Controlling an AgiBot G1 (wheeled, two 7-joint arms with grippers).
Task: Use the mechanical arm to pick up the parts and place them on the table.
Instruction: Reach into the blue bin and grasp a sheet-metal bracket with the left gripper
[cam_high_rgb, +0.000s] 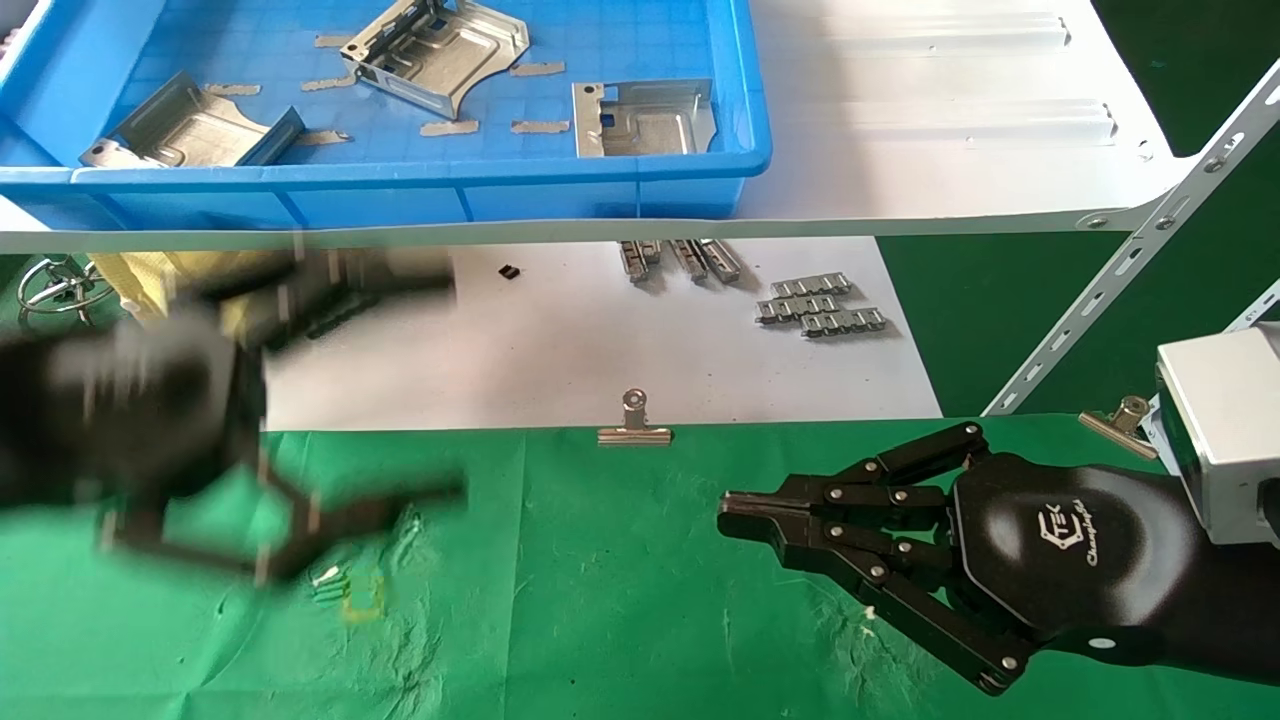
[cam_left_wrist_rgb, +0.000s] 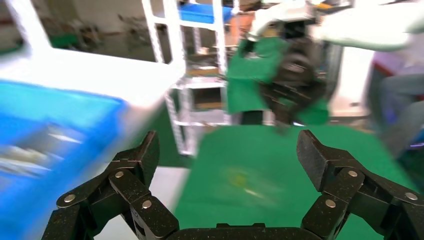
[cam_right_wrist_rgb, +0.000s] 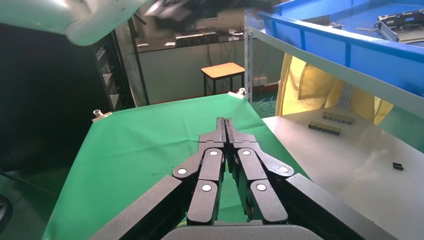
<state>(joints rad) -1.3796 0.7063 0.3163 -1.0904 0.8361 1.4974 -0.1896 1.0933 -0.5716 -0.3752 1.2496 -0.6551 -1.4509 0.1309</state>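
Three silver stamped parts lie in a blue bin on the shelf: one on the left (cam_high_rgb: 190, 130), one in the middle (cam_high_rgb: 435, 50), one on the right (cam_high_rgb: 645, 118). My left gripper (cam_high_rgb: 455, 390) is open and empty. It is motion-blurred at the left, over the near edge of the white board and the green-cloth table (cam_high_rgb: 600, 600). In the left wrist view its fingers (cam_left_wrist_rgb: 229, 150) spread wide above the cloth. My right gripper (cam_high_rgb: 725, 515) is shut and empty, low over the cloth at the right, with its fingers pressed together (cam_right_wrist_rgb: 224, 122).
The blue bin (cam_high_rgb: 400, 185) sits on a white metal shelf (cam_high_rgb: 950, 120) with a slanted brace (cam_high_rgb: 1150, 260). Under the shelf, a white board (cam_high_rgb: 560, 340) holds small grey strips (cam_high_rgb: 820, 305). Binder clips (cam_high_rgb: 634, 425) (cam_high_rgb: 1120, 420) hold the cloth's far edge. A yellow mark (cam_high_rgb: 365, 595) is on the cloth.
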